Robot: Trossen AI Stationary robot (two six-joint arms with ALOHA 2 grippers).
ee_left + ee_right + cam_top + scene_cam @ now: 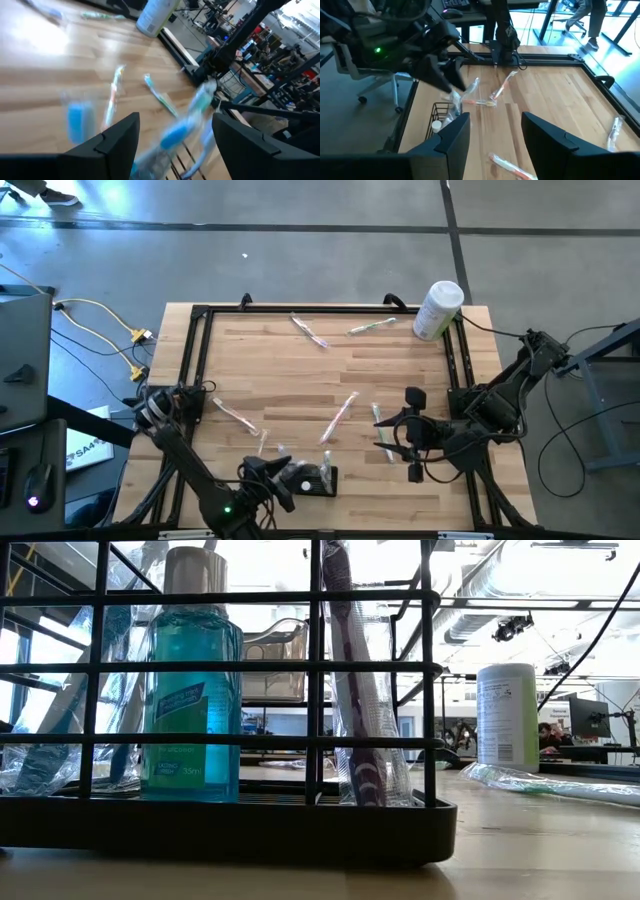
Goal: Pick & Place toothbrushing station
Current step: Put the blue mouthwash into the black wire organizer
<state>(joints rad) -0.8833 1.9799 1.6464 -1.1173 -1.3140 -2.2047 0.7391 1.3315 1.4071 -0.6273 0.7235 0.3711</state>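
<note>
Toothbrushing station (300,830) (boxy black wire) holds translucent teal bottle (190,705).

Toothbrushing station (322,479): small black wire-frame rack w/ solid low base; sits upright, flat on the wood table, near the front edge, approx mid-width, left of centre in the high view; low view shows it up close (300,820) w/ vertical + horizontal bars; inside: teal mouthwash bottle (190,690) standing upright w/ pale cap, near the middle; wrapped toothbrush (360,690) standing nearly upright, slightly tilted, beside it; more clear wrapping at the far left end of the rack; right wrist view shows the rack (440,117) at the table edge.
</note>
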